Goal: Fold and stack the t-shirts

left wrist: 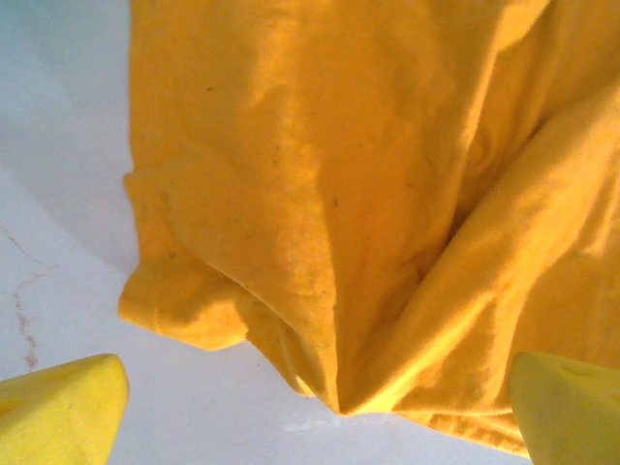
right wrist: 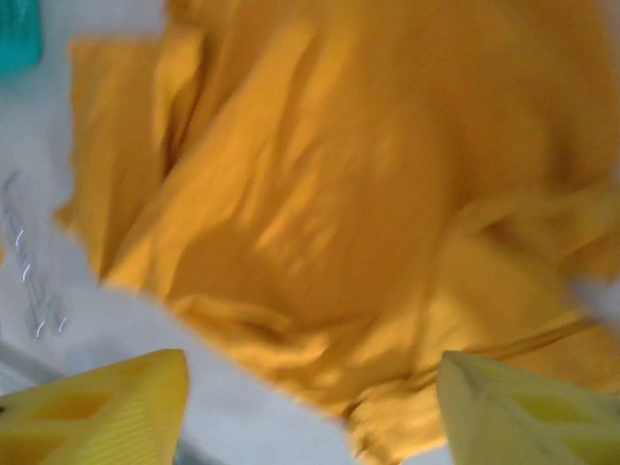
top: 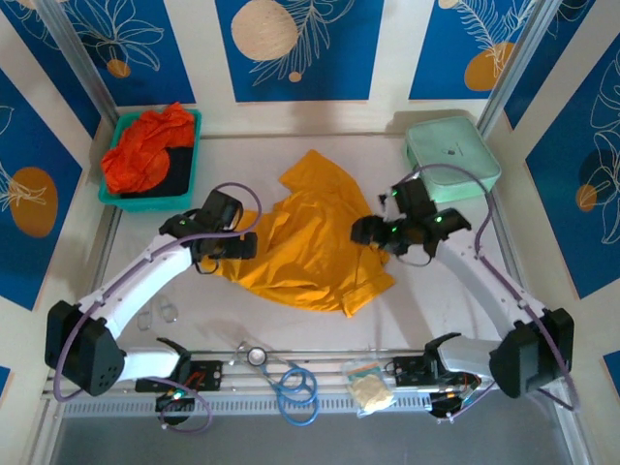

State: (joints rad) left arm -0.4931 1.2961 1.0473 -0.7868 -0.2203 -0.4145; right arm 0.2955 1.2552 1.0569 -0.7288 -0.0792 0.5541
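A mustard-yellow t-shirt (top: 310, 237) lies crumpled in the middle of the white table. My left gripper (top: 244, 242) is at its left edge, open; the left wrist view has the yellow cloth (left wrist: 368, 194) bunched ahead of the spread fingertips (left wrist: 68, 412), with nothing between them. My right gripper (top: 366, 232) hovers at the shirt's right side, open; its wrist view, blurred, looks down on the yellow folds (right wrist: 349, 194) between wide-apart fingers (right wrist: 116, 407). Red-orange t-shirts (top: 145, 145) are heaped in the teal tray (top: 189, 155) at the back left.
A pale mint-green plastic box (top: 450, 160) sits at the back right, just behind the right arm. Along the front rail lie a stethoscope-like blue cable (top: 295, 387), a small bag (top: 368, 387) and clear glasses (top: 165, 312).
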